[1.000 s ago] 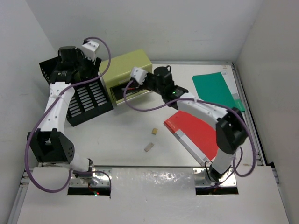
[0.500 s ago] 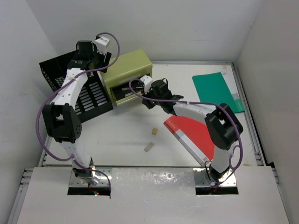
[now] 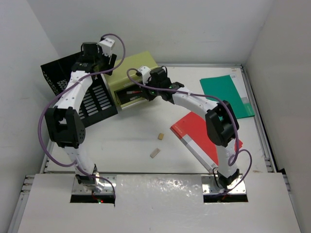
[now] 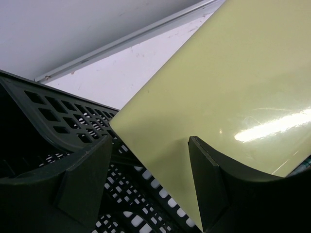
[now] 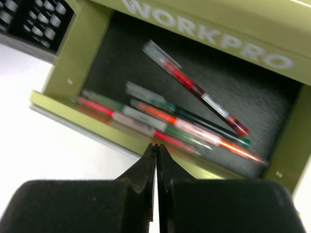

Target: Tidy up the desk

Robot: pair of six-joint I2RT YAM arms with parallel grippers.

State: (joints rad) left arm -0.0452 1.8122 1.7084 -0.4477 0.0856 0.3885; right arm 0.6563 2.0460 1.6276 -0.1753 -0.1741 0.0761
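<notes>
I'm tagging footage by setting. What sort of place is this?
Probably a robot test cell staged as an office: white walls box in the desk, the left arm and right arm are bolted at its near edge, and the props are stationery, pens in a drawer, a red folder.

Glossy olive drawer box [image 4: 233, 87] (sheen on top), matt black plastic crate [image 4: 53, 109], smooth white desk [image 3: 126, 141]

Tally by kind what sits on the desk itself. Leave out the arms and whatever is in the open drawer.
Folders: 2, green folder and red folder
Tan blocks: 2, far block and near block
Drawer box: 1
Black mesh tray: 1
Total on the desk: 6
</notes>
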